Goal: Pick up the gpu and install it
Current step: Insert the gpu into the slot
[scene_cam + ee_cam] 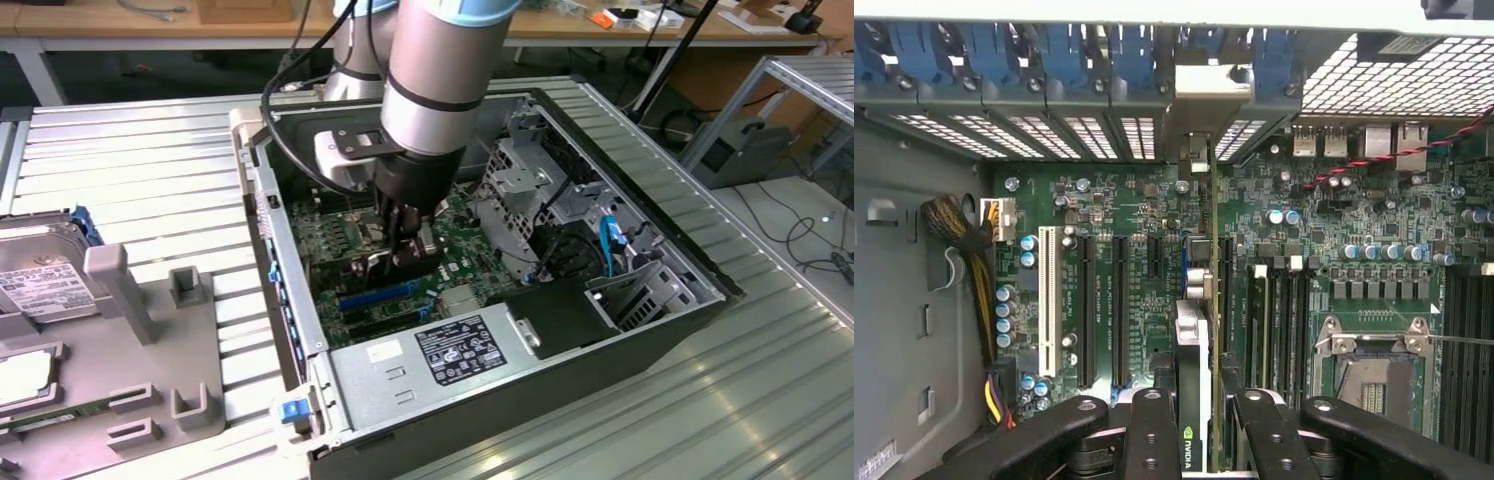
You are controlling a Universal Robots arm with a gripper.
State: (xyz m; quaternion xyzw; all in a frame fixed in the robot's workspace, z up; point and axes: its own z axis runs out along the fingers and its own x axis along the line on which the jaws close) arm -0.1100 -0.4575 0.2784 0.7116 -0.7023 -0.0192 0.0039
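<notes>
Edgewise, thin black gpu (1194, 400), silver bracket, clamped between jaws over motherboard (1114, 220)

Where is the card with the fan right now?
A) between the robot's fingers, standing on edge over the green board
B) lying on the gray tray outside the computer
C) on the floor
A: in the wrist view the gpu stands on edge between the fingers, above the motherboard inside the computer case.

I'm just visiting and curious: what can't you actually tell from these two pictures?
- Black fan card, wrist view: seen edge-on between the gripper fingers; its lower edge hides whether it sits in the green motherboard slot.
- Exterior view: the grey arm covers the card.
- Silver hard drive: cut by the exterior view's left edge.
</notes>
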